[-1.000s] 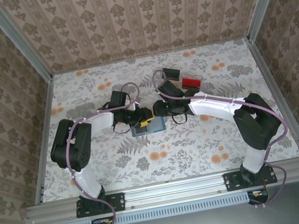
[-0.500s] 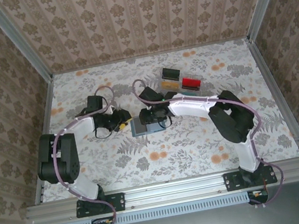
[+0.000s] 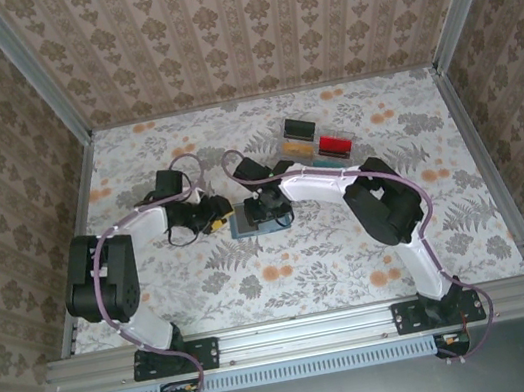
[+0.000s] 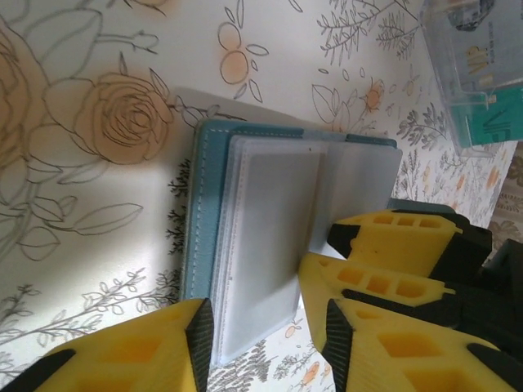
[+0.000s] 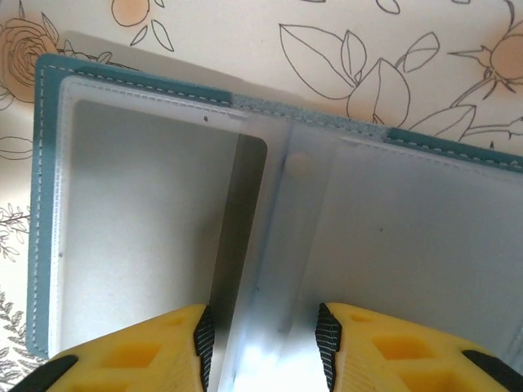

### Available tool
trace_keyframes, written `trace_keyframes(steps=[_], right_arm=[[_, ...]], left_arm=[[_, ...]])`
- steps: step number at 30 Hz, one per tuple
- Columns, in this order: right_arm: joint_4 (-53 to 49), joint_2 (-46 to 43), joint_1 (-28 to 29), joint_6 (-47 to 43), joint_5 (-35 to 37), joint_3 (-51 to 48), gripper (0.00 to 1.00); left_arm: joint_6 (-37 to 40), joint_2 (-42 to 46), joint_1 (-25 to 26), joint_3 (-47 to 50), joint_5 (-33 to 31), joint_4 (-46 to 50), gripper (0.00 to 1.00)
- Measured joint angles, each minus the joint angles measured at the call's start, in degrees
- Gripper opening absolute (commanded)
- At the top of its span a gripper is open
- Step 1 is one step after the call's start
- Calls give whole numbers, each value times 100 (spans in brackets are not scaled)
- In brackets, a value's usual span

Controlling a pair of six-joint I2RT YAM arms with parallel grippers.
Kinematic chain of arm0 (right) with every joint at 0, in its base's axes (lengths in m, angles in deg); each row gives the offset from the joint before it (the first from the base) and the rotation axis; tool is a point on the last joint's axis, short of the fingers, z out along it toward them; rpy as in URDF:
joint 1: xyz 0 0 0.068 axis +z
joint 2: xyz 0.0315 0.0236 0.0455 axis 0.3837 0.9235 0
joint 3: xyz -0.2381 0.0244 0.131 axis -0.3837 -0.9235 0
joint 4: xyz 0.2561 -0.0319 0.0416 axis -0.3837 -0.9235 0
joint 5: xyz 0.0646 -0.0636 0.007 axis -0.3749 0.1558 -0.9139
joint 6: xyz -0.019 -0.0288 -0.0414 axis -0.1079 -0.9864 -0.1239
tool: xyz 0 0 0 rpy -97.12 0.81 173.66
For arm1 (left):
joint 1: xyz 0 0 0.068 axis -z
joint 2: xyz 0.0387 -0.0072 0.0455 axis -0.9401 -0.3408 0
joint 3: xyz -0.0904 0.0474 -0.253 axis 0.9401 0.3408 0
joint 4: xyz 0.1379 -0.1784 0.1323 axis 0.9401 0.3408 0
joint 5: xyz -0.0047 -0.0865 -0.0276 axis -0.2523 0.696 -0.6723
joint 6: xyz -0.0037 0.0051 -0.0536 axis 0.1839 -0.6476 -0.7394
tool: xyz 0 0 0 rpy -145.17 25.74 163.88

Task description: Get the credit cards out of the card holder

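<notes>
Half open over the open holder (image 5: 49,163): right gripper (image 5: 261,327) and left gripper (image 4: 265,327).
Right jaws straddle a raised clear leaf (image 5: 253,245) without pinching it; left holds nothing at the holder's left edge. Holder lies mid-table (image 3: 351,241), tray (image 3: 313,139) behind it and a little to the right; cards cannot be told apart.

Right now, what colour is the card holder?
The card holder is teal, clearest in the right wrist view.

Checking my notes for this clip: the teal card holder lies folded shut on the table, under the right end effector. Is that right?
Not quite: the card holder lies open, with both pocket panels spread out, as the right wrist view shows. It is on the table, under the right end effector.
</notes>
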Motion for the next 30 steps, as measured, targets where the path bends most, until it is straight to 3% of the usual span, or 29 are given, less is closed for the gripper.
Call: trace_keyframes(steps=[30], right_arm=[[-162, 120, 90, -131, 334, 153, 37]], left_arm=[[138, -463, 267, -72, 63, 26, 36]])
